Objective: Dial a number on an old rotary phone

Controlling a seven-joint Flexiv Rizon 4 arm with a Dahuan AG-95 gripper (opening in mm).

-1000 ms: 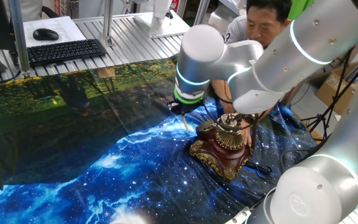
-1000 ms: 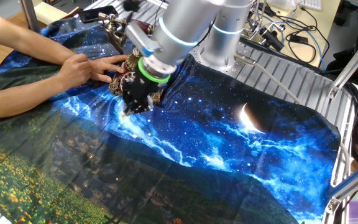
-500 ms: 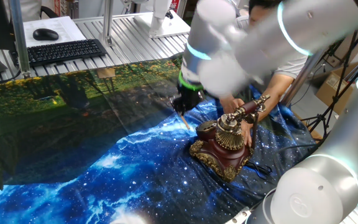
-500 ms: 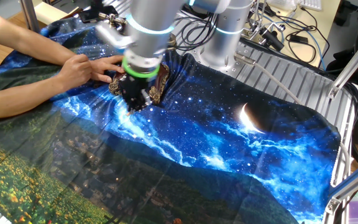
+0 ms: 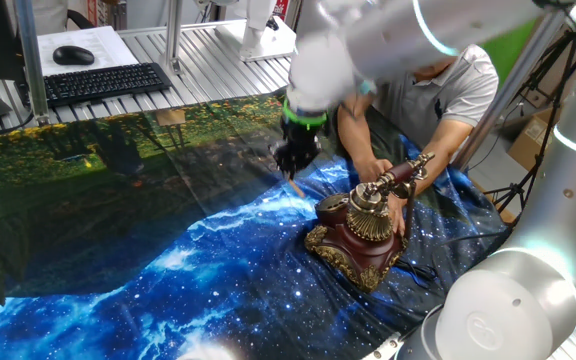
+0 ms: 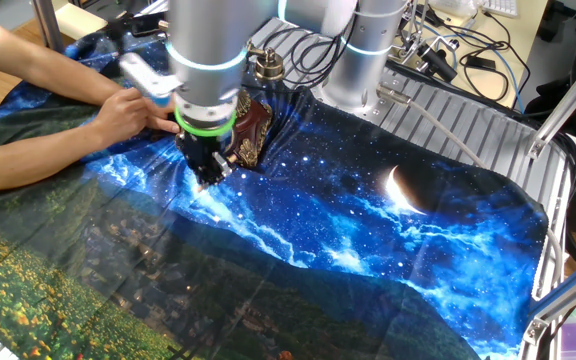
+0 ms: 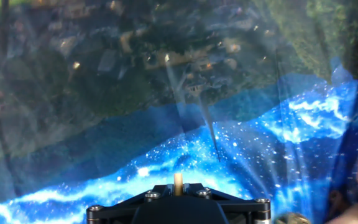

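One fixed view shows the hand (image 5: pixel 293 172), nearly shut on a thin light-coloured stick, hovering over the table (image 5: pixel 118 230) at ten o'clock from the old rotary phone (image 5: pixel 360 228).

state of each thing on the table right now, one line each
old rotary phone: upright on the cloth, handset on its cradle.
tool: above the cloth beside the phone, off the dial; nearly shut on a thin light-coloured stick.
person's hand: resting at the phone.
cloth: spread over the table, wrinkled.
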